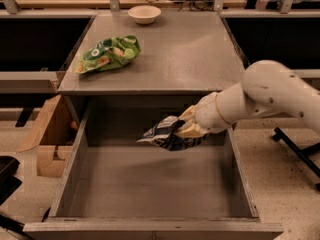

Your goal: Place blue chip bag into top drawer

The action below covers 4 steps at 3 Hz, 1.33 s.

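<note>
The blue chip bag (pixel 165 134), a crumpled navy foil bag with white markings, hangs over the back right part of the open top drawer (pixel 150 184). My gripper (pixel 187 126) is shut on the bag's right end and holds it above the drawer's flat grey bottom, just in front of the cabinet face. My white arm (pixel 270 94) reaches in from the right.
A bright green chip bag (pixel 107 54) and a small white bowl (pixel 144 14) lie on the grey cabinet top (pixel 180 54). A cardboard box (pixel 50 134) stands on the floor left of the drawer. A black chair base (pixel 300 151) is at the right.
</note>
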Motion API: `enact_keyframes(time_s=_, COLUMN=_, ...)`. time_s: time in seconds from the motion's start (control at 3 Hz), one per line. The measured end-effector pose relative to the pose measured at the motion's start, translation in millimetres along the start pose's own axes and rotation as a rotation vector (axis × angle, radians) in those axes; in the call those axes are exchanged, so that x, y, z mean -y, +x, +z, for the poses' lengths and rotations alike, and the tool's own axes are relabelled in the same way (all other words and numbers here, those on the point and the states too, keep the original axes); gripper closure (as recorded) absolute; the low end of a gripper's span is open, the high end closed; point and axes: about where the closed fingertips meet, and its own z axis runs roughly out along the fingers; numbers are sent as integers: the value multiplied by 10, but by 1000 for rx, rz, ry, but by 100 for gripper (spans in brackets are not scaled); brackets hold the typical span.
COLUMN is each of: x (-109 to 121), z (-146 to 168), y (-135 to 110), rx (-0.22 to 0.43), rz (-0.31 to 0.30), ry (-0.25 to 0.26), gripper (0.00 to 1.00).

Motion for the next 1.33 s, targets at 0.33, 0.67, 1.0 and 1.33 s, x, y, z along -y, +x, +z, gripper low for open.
enact_keyframes(time_s=0.33, x=-290, z=532, y=-19, rx=-22, rz=1, ry=-66, gripper=100)
enact_keyframes(time_s=0.67, x=-334, z=570, y=0, rx=-26, rz=4, ry=-73, gripper=82)
enact_keyframes(time_s=1.0, x=-334, z=570, y=-1, rx=-26, rz=4, ry=-73, gripper=50)
enact_keyframes(time_s=1.33, x=-334, z=570, y=-1, rx=-26, rz=4, ry=-73, gripper=27)
